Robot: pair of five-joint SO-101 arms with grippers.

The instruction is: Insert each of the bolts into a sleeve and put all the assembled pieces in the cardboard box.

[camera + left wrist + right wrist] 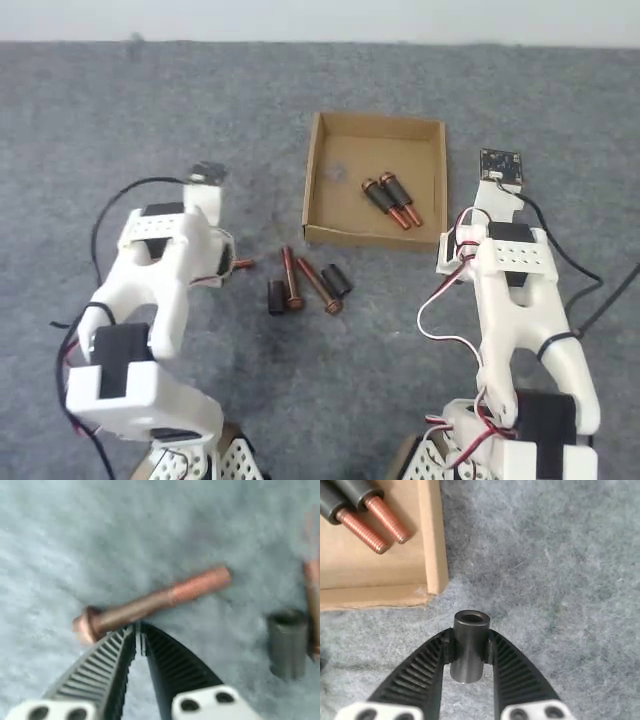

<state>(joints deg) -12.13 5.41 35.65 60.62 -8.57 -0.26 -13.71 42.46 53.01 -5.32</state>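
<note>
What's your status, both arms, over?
Right fingers shut on upright sleeve beside cardboard box. Left fingers shut, tips at a bolt. Two assemblies boxed. Nothing blocking.

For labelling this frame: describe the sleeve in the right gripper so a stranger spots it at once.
Find the cardboard box. Outside one corner, the right gripper's fingers clamp a dark sleeve, bore empty. Unlike the two loose sleeves, it alone is held.

The bolt [155, 602] is coppery metal, the sleeve [470, 647] matt black (cloth [560, 555] beneath looks fuzzy).
</note>
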